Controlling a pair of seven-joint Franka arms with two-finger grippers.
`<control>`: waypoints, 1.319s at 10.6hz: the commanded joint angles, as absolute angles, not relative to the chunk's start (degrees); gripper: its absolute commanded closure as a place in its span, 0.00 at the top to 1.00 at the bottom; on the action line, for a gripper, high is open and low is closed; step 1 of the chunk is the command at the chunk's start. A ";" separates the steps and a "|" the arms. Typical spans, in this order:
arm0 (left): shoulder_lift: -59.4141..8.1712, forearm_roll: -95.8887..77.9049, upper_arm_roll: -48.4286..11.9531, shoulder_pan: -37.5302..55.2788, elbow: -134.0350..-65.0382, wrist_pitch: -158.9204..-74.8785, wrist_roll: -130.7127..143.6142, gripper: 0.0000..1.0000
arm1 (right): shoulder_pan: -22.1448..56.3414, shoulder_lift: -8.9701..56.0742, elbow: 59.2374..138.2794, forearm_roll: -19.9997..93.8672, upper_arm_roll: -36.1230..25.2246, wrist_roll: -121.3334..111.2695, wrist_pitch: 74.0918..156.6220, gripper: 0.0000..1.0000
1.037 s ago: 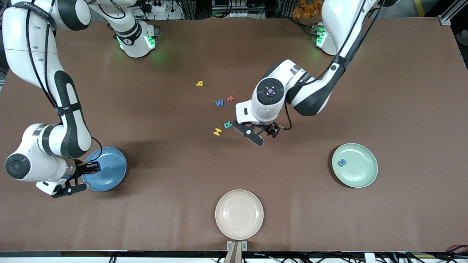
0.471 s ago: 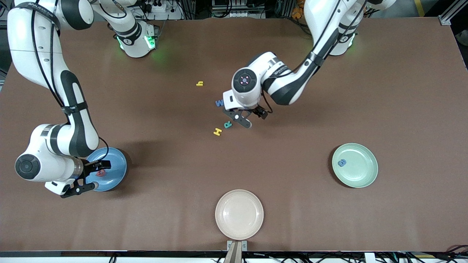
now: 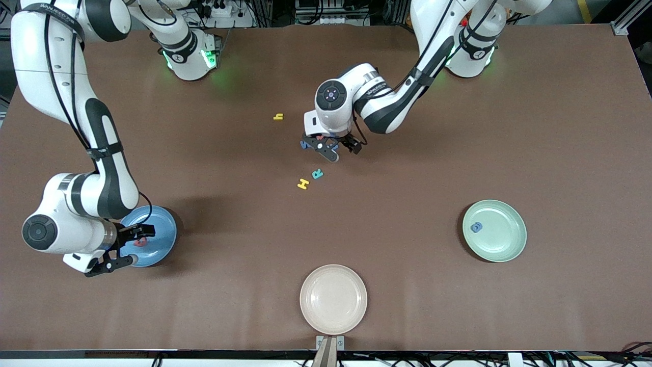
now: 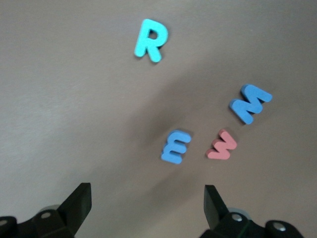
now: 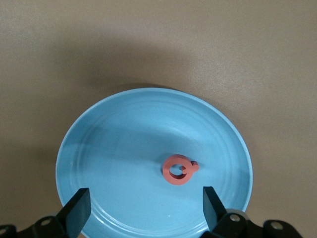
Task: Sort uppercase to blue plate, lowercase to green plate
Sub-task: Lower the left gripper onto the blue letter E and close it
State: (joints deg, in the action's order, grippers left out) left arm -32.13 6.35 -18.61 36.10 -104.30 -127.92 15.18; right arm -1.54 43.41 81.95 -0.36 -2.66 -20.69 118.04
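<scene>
Under the left gripper (image 3: 330, 148), hanging wide open and empty, three foam letters are lying flat: a blue m (image 4: 176, 147), a red w (image 4: 222, 145) and a blue M (image 4: 250, 102), with teal R (image 3: 317, 174) and yellow H (image 3: 303, 184) nearby, and yellow h (image 3: 278, 116) apart. The right gripper (image 3: 125, 247) is gaping empty over the blue plate (image 5: 124, 148), which is holding one red Q (image 5: 179, 170). The green plate (image 3: 504, 239) is carrying one round blue letter (image 3: 476, 227).

Two glossy white arms, black joint bands, thin black cables, green base lights, black two-finger end effectors.
</scene>
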 commanded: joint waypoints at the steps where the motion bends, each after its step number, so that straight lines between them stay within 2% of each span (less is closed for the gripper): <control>1: -31.01 9.92 -18.63 36.47 -109.51 -135.85 16.43 1.00 | -1.41 42.89 83.23 -0.26 -2.46 -20.21 118.83 1.00; 5: -32.69 11.60 -18.63 37.79 -109.42 -137.72 16.52 1.00 | -1.14 43.15 83.85 -0.18 -2.46 -20.21 119.79 1.00; 8: -34.71 12.30 -18.54 37.97 -109.69 -142.54 16.44 1.00 | -0.71 43.07 83.85 -0.09 -2.46 -19.60 119.71 1.00; 14: -34.54 16.70 -18.54 37.09 -112.15 -144.93 16.17 1.00 | 0.79 42.98 83.76 -0.18 -2.46 -15.38 119.18 1.00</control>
State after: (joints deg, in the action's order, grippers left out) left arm -35.53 14.82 -18.46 37.38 -110.66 -143.70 15.18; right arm 1.07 43.75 83.11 -0.29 -2.62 -16.11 119.24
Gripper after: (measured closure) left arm 0.000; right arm 0.000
